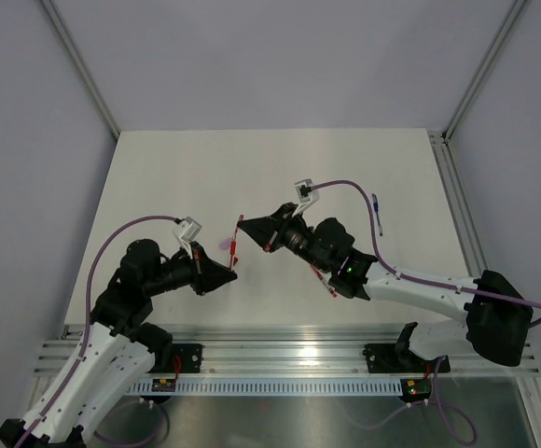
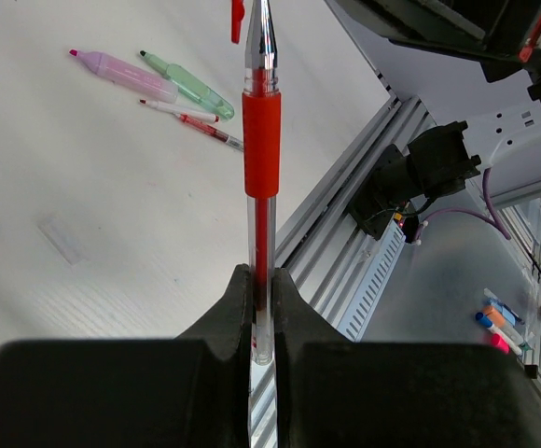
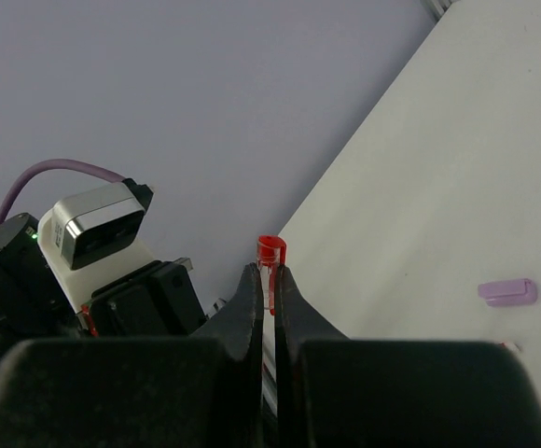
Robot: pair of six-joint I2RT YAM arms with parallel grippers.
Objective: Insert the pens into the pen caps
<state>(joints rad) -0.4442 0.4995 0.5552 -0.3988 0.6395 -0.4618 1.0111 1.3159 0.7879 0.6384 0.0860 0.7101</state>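
While the red pen (image 2: pixel 261 140) stood clamped by its clear rear barrel in the left pincer (image 2: pixel 263 278), whose fingers were shut tight on it, its long axis ran across that pincer. In the top view it lay roughly from the table's near edge toward the far edge, leaning slightly right. Its metal tip pointed away from the near edge, toward the red cap (image 3: pixel 269 249). That cap was pinched in the right pincer (image 3: pixel 267 275), which was closed on the cap's lower part so that the round mouth stood proud of the fingertips. Pen and cap were both held up off the table (image 1: pixel 159 177), over its middle and a little nearer the near edge than the far one.

From the left wrist the tip appeared just beside the cap, not inside it. I judged the step in hand to be the mating of this pen with its cap, with insertion not yet made. The next move would call for a small sideways correction to centre the tip on the mouth, then a push along the pen's own axis. Whether the mouth squarely faced the tip could not be told.

Farther out, a pink highlighter (image 2: pixel 121 75), a green highlighter (image 2: pixel 187 84) and a slim red pen (image 2: pixel 210 131) lay close together on the table. A purple cap (image 3: pixel 507 292) lay apart from them, and a blue pen (image 1: pixel 376 213) lay near the right edge.
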